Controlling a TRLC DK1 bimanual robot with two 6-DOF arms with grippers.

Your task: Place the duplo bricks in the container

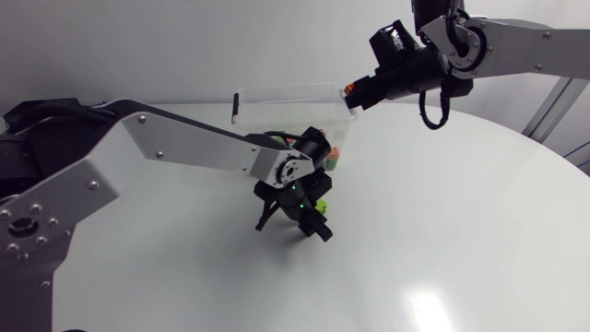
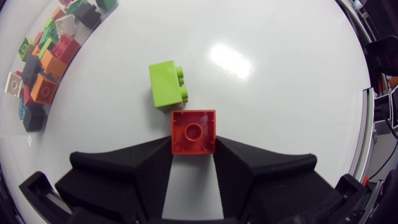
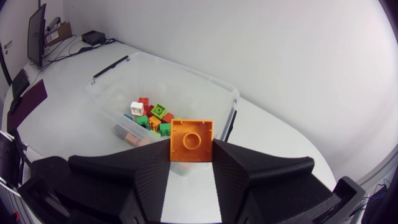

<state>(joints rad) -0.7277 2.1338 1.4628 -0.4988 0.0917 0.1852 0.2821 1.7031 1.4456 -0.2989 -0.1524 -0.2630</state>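
Note:
My left gripper (image 2: 193,148) is shut on a red duplo brick (image 2: 193,131), low over the white table. Just ahead of it lies a lime green brick (image 2: 166,84), which the head view shows beside the left gripper (image 1: 297,210) as a green brick (image 1: 319,208). My right gripper (image 3: 191,150) is shut on an orange brick (image 3: 191,140) and hangs above the near rim of the clear plastic container (image 3: 227,96). Several coloured bricks (image 3: 152,116) lie on the container's floor. In the head view the right gripper (image 1: 353,92) is at the right end of the container (image 1: 286,89).
The container stands at the back of the round white table (image 1: 442,212), just behind my left gripper. In the left wrist view its coloured bricks (image 2: 43,62) show off to the side through the container's wall. A black handle clip (image 3: 111,67) sits on the container's left end.

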